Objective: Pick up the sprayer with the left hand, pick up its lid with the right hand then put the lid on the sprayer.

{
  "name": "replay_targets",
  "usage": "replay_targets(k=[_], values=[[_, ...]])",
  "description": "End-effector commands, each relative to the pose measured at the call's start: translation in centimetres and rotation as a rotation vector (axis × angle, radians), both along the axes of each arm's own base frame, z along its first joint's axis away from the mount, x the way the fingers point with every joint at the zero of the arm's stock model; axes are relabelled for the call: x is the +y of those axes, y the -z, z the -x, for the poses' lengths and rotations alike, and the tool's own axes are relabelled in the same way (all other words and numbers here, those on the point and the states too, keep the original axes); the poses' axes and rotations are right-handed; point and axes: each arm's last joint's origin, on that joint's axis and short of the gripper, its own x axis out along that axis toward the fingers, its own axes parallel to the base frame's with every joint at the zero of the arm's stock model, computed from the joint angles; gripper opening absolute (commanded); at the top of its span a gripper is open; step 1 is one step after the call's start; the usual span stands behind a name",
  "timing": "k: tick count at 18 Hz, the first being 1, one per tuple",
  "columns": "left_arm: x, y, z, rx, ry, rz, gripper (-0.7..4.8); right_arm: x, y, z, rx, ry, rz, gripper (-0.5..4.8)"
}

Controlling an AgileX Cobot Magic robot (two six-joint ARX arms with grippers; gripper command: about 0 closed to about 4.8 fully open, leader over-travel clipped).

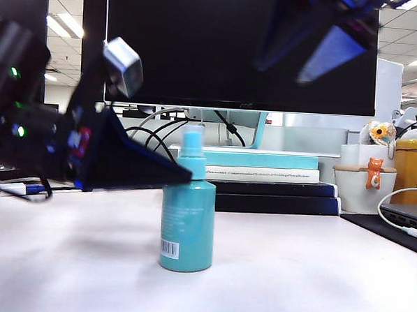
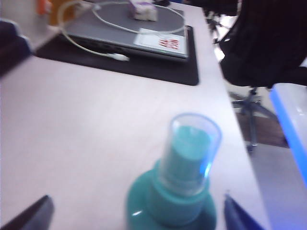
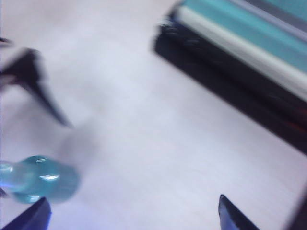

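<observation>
Standing upright on the pale worktop (image 1: 314, 266), the teal sprayer (image 1: 187, 228) has the clear lid (image 2: 192, 153) seated over its nozzle, with a white barcode label near its base. What the bottle holds cannot be told through the opaque plastic.

The left pincer (image 2: 136, 211) has its two dark fingers spread wide, one on either side of the sprayer's shoulders and clear of the plastic; in the exterior view a dark finger tip (image 1: 172, 174) lies just beside the bottle's neck.

The right pincer (image 3: 132, 213) is raised well above the worktop, its fingers also apart with nothing between them; it appears blurred at the top of the exterior view, in front of the monitor (image 1: 200, 51).

Behind the sprayer lies a stack of books (image 1: 263, 176). To the right stand a white cup (image 1: 361, 185) with a small orange cat figure on it and a yellow container (image 1: 412, 167); their contents are not visible. A laptop (image 2: 124, 38) with a white cable (image 2: 84, 40) rests on a black mat (image 2: 158, 72) near the worktop's right edge.
</observation>
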Motion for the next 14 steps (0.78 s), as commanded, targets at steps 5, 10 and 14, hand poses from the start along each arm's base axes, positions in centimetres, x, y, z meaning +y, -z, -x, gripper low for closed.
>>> replay_targets(k=[5, 10, 14], values=[[2.4, -1.7, 1.6, -0.017, -0.168, -0.279, 4.79, -2.8, -0.2, 0.4, -0.094, 0.140, -0.084, 4.79], [5.3, -6.9, 3.4, -0.167, -0.523, -0.397, 4.79, -4.5, 1.7, 2.7, -0.287, 0.328, -0.187, 4.79], [7.9, -9.8, 4.2, -0.202, -0.754, -0.292, 4.79, -6.2, 2.6, 5.5, -0.453, 0.425, -0.246, 4.79]])
